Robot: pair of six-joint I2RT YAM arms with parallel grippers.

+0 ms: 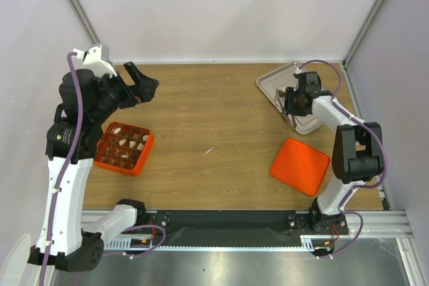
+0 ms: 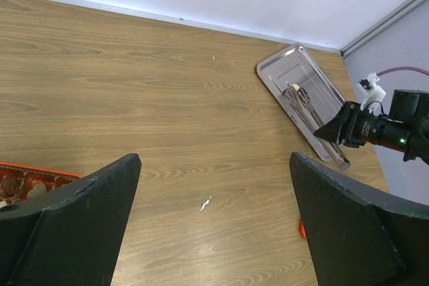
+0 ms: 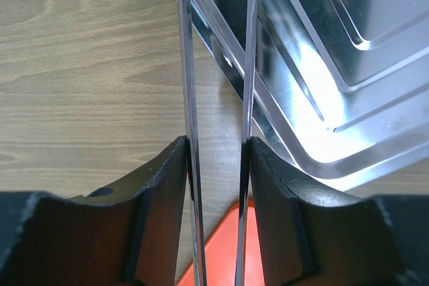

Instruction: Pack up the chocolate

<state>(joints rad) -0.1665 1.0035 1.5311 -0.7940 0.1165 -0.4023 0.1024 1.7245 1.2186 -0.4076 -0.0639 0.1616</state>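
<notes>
The chocolate (image 1: 124,144), dark brown and cream pieces, sits in the cells of the orange gridded box (image 1: 149,149) at the left; a corner of it, with chocolate (image 2: 10,184), shows in the left wrist view. My left gripper (image 1: 144,77) (image 2: 214,165) hangs open and empty above the table behind the box. My right gripper (image 1: 293,102) (image 3: 218,144) is shut on the two arms of the thin metal tongs (image 3: 190,65) (image 2: 301,102), which reach over the steel tray (image 1: 275,82) (image 3: 348,45) at the back right. What the tong tips hold, if anything, is too small to tell.
A flat orange lid (image 1: 300,165) (image 3: 221,252) lies at the front right, just under the right wrist. A small white scrap (image 1: 208,151) (image 2: 204,203) lies mid-table. Walls close the back and both sides.
</notes>
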